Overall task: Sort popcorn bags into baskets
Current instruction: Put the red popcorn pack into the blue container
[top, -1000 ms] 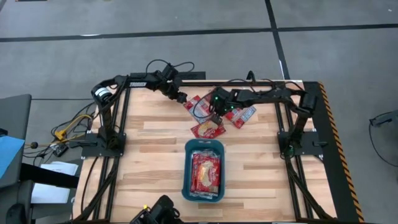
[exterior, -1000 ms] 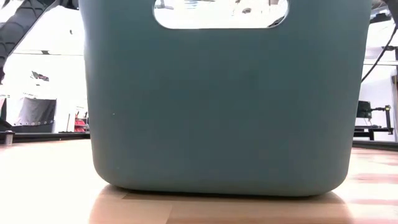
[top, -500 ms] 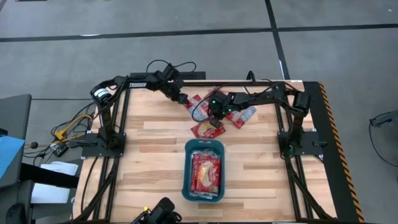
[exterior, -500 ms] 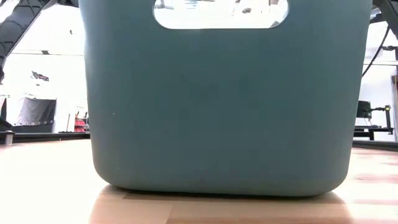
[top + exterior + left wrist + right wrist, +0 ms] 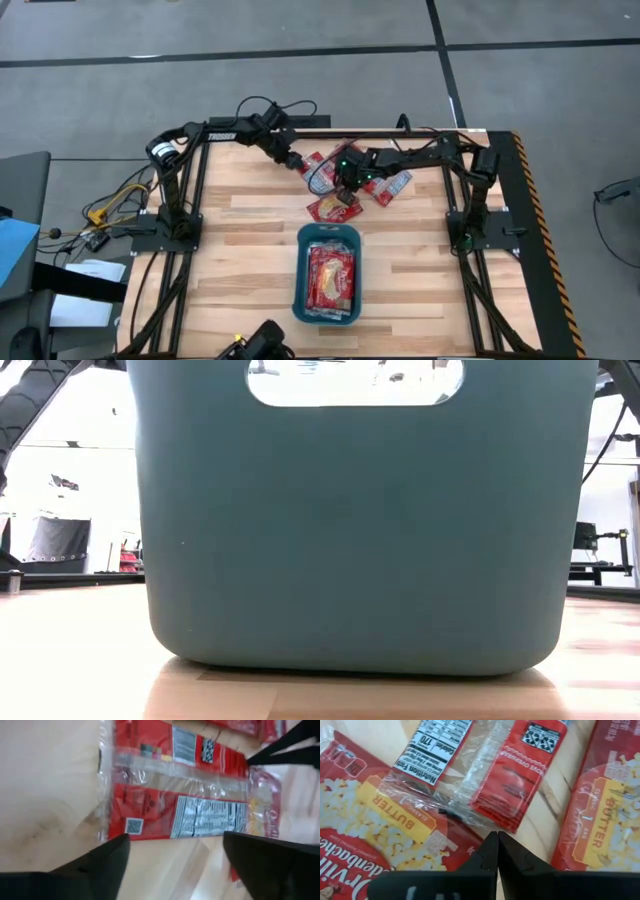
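The left gripper, fingers spread, and the right gripper, fingers pressed together on nothing, hung over loose red flat popcorn bags at twelve o'clock from the part-filled teal-blue rectangular plastic basket

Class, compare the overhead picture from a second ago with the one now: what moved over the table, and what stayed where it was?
The right gripper dipped a little lower over the loose popcorn bags; its fingers are shut, gripping nothing visible. The left gripper stayed open at the pile's far edge. The basket and the bags inside it did not shift.
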You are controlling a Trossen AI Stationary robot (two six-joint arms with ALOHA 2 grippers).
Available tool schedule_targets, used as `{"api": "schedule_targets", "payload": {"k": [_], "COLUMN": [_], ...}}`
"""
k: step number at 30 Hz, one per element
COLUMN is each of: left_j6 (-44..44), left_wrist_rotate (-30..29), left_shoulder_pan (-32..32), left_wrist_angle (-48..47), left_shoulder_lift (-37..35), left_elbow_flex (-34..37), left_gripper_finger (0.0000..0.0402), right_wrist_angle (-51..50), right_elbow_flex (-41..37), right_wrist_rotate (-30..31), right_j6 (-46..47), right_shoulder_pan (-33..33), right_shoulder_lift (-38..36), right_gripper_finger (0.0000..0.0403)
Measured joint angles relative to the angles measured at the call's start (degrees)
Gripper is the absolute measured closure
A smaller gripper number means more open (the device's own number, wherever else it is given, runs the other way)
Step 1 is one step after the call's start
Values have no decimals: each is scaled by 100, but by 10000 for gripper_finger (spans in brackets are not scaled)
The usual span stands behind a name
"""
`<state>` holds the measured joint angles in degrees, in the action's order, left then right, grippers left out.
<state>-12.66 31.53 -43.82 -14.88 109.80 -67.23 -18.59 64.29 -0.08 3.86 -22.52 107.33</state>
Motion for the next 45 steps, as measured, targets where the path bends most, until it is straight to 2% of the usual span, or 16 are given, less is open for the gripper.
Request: {"api": "schedule_targets", "payload": {"k": [5, 10, 13, 21, 31, 37, 45], "left_j6": [207, 43, -6, -302, -477, -695, -767], "left_wrist_rotate": [-948, -1553, -1480, -817, -507, -609, -658], "left_shoulder_pan": [136, 126, 62, -71, -31, 54, 178], "left_wrist_angle": [-235, -168, -211, -34, -113, -115, -108], "left_shoulder_lift": [0, 0, 53, 426, 466, 466, 466], "left_elbow_flex": [-234, -367, -365, -365, -445, -445, -445], "left_gripper_finger": [23, 6, 8, 11, 13, 13, 13], "right_wrist_angle": [18, 32, 54, 260, 566, 649, 767], "right_elbow_flex": [2, 2, 2, 4, 4, 6, 431], "right_wrist_rotate": [1, 1, 2, -1, -20, 2, 12], "right_j6": [15, 20, 19, 20, 68, 163, 667], "right_shoulder_pan": [-15, 14, 38, 28, 26, 26, 76], "right_shoulder_lift": [-2, -4, -7, -11, -11, 40, 779], "right_gripper_finger": [368, 370, 375, 381, 373, 383, 374]}}
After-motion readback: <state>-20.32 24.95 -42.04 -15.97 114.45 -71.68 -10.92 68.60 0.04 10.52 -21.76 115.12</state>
